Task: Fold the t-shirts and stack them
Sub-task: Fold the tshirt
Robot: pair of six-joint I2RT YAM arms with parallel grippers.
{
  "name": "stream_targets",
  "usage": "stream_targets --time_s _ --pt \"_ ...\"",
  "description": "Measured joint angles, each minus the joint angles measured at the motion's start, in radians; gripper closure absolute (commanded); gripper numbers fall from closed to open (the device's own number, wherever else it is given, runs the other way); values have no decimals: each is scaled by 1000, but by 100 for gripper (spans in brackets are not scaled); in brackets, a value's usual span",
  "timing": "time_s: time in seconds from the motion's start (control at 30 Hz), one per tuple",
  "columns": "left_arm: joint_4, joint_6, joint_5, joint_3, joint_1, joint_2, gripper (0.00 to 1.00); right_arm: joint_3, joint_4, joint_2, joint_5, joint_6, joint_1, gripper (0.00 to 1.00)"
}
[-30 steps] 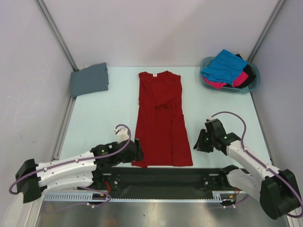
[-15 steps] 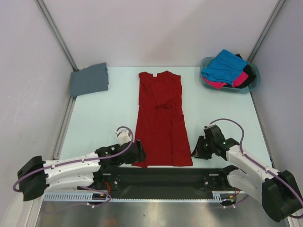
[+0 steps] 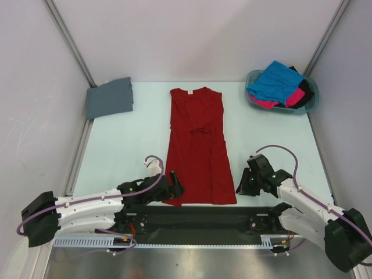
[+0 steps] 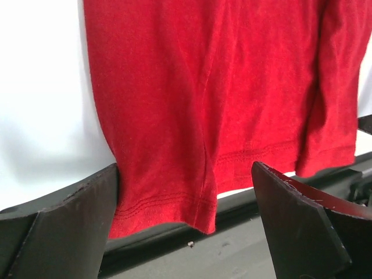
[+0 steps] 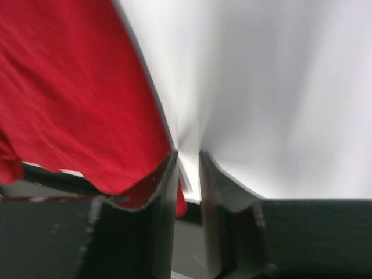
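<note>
The deep red t-shirt lies flat and lengthwise at the table's middle, sleeves folded in, hem toward me. My left gripper is at the hem's left corner. In the left wrist view the gripper is wide open, with the red hem between the jaws. My right gripper is beside the hem's right corner. In the right wrist view the gripper has its jaws a narrow gap apart, with the red cloth just left of them. A folded slate grey t-shirt lies at the far left.
A teal basket at the far right holds the bright blue, hot pink and black t-shirts in a heap. A black bar runs along the near table edge under the hem. Walls close in left and right.
My left gripper has slid right to the hem's left corner. My right gripper has moved down, closer to the hem's right corner. The shirt has not moved.
</note>
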State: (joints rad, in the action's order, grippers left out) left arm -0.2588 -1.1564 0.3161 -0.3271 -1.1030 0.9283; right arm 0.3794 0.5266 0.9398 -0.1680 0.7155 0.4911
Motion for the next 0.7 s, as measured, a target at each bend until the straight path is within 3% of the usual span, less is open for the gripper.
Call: stream_targets --time_s 0.07,0.33,0.53,0.7 --pt "2 -8 -7 4 0 -12 0 26 51 -11 69 15 50 64" --pt "-196 -17 60 -16 0 -101 0 171 21 -103 115 17 143 62" --pt "-333 -23 158 -85 0 -134 0 165 -203 65 -17 47 170 64" --pt "-370 -24 214 -103 0 -146 0 146 -401 237 -103 97 263 64"
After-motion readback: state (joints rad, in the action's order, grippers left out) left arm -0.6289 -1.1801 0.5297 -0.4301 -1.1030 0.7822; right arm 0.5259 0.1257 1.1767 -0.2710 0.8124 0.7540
